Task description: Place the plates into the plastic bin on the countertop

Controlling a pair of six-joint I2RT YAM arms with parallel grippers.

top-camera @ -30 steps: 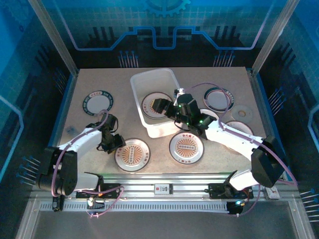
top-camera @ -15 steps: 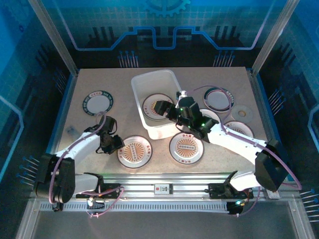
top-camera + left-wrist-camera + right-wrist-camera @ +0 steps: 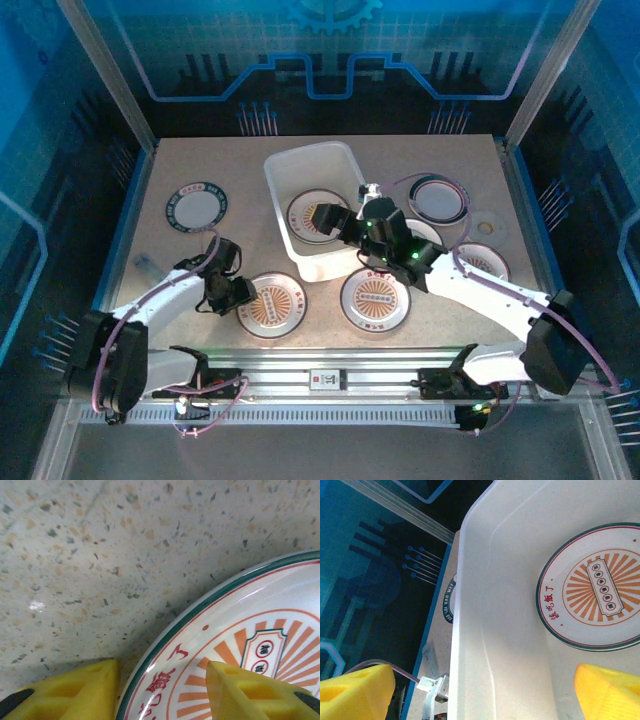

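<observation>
From above, my left gripper (image 3: 236,293) sits at the left edge of a striped plate (image 3: 275,308) on the counter (image 3: 170,265). My right gripper (image 3: 326,217) hangs over the bin (image 3: 300,156), where a second plate (image 3: 306,203) lies flat.

At my left wrist, the left gripper (image 3: 162,677) is open, astride the striped plate's (image 3: 250,630) rim.

At my right wrist, the right gripper (image 3: 482,680) gapes wide and empty above the bin (image 3: 495,610), with the second plate (image 3: 592,587) beside it on the bin floor.

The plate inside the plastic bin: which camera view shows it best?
The right wrist view: the plate lies nearly whole, pattern sharp. In the top external view the right gripper covers part. The left wrist faces a countertop plate.
</observation>
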